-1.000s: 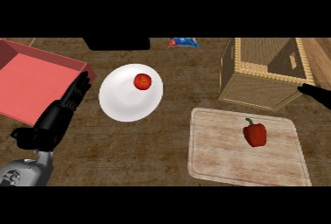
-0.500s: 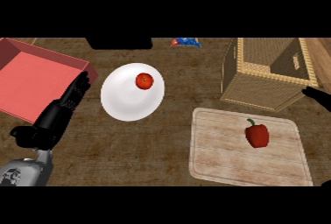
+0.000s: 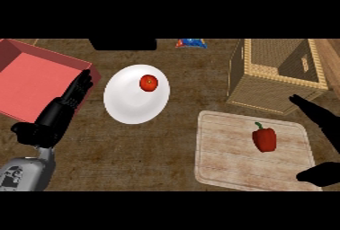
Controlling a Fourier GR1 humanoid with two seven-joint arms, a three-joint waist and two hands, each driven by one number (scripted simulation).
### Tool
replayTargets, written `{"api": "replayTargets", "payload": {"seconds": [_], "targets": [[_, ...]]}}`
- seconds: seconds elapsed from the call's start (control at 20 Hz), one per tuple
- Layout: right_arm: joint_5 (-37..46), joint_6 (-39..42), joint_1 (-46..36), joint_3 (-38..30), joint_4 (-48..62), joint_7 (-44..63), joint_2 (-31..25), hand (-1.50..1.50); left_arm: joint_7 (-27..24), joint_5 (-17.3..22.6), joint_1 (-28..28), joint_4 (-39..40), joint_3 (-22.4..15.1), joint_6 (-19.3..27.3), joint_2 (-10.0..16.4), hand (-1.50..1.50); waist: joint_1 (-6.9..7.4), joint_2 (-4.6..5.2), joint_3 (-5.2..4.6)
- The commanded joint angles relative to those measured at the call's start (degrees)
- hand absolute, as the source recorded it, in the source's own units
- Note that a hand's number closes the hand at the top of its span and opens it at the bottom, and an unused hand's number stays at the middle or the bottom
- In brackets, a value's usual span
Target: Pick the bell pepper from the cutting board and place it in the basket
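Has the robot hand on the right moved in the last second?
Yes. The right robot hand has come in leftward, reaching over the cutting board's right edge, nearer the bell pepper.

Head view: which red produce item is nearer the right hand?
The bell pepper, elongated with a stem, on the cutting board beside the right hand. The round tomato lies on the white plate, farther left.

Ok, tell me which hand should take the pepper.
Right. The right hand is open at the board's right edge, close to the pepper, with the basket just behind. The left hand rests by the red box, beyond the plate.
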Motion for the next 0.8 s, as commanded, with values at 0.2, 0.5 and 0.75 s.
{"api": "replayTargets", "payload": {"seconds": [0.2,0.5,0.75], "targets": [[9.5,-2.7,-3.5,-0.9,11.7,-8.5,5.8,-1.5,2.9,-2.6,2.6,-5.6,0.6,-0.6,-2.5,0.0,0.22,-0.06,-0.01],[11.8,-2.4,-2.3,-1.7,10.7,-12.1,9.5,-1.5,2.3,-2.3,1.7,-2.5,4.0,-3.8,-2.9,0.0,-0.03,-0.06,-0.02],[11.5,-0.8,-1.0,-4.4,10.4,-16.1,10.9,-1.5,-0.4,-4.9,1.0,0.1,4.7,-4.4,-4.3,0.0,-0.12,-0.06,-0.02]]}}
